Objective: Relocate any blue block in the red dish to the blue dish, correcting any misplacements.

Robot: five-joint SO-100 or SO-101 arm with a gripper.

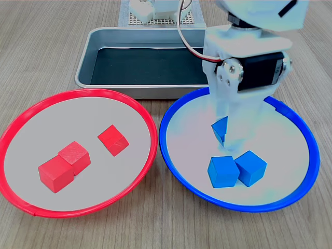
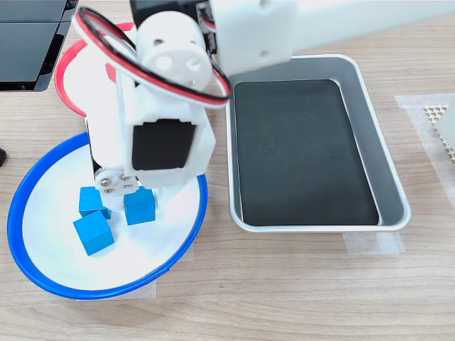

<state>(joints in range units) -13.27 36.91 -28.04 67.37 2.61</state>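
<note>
While my gripper (image 1: 226, 136) sits closed on the blue block (image 1: 220, 129) low over the blue dish (image 1: 290, 197), releasing carelessly could knock its two neighbours toward the rim.

We count three blue blocks: one (image 1: 220, 129), a second (image 1: 223, 171) and a third (image 1: 250, 167). Three red blocks: one (image 1: 113, 139), another (image 1: 74, 156), another (image 1: 55, 173). One red dish (image 1: 31, 111). One blue dish (image 1: 298, 129). One metal tray (image 1: 88, 57). One gripper (image 1: 225, 136).
</note>
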